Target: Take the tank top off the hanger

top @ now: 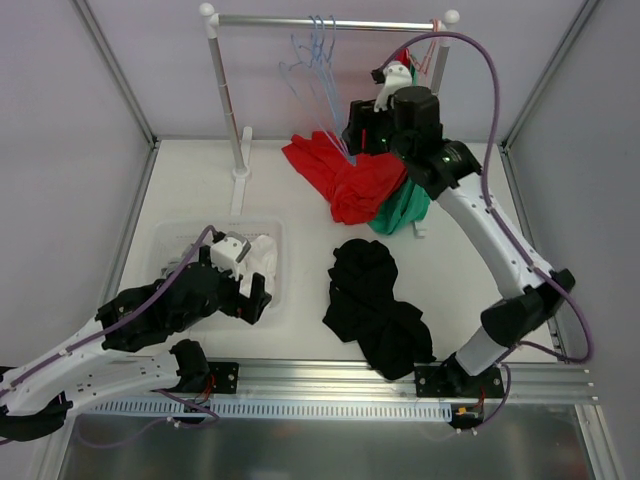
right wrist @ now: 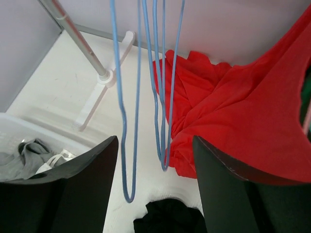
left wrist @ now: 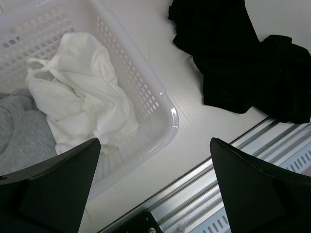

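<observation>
Right wrist: red tank top beside blue hangers (right claw agape)

This is a robotics lab cell. A small clothes rack stands on a white table. Behind the rack and to either side of it rise plain pale panels held in bare aluminium posts. In front of the rack, at the table's near edge, an aluminium rail carries two cabled machines bolted side by side: the left arm and the right arm.
</observation>
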Controlling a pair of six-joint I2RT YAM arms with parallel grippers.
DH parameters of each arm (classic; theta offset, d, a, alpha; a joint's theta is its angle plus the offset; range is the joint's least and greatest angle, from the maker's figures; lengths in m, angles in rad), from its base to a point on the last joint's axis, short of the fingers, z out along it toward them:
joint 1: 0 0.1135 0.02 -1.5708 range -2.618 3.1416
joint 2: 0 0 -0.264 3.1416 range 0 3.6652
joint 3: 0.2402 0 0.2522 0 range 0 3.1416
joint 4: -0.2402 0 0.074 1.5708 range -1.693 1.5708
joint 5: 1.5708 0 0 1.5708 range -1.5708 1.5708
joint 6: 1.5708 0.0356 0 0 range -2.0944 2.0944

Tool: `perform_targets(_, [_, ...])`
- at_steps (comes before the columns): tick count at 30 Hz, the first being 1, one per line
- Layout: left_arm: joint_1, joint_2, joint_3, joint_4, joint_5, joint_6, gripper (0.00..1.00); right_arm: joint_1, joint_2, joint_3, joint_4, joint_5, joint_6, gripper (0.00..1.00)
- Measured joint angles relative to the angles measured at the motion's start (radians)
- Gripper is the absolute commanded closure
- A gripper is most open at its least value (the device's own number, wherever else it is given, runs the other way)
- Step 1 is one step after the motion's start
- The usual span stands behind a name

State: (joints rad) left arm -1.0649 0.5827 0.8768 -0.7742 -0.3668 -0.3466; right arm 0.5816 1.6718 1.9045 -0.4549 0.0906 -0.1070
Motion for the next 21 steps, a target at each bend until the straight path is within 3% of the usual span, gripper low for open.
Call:
perform_targets(10, [0.000, 0.178, 0.032, 0.067, 0.021, -0.090, 0.01, -0.019, -0.484, -0.232, -0.028, -0.122, -0.055, 0.24])
perform_targets(14, [0.000, 0.262, 0.032, 0.123, 0.041, -0.110, 0.01, -0.041, -0.575, -0.289, -0.051, -0.136, -0.068, 0.24])
perform_targets(21, [-0.006, 0.417, 0.111, 0.200, 0.128, -0.085, 0.01, -0.048, -0.732, -0.499, -0.111, -0.156, -0.077, 0.00])
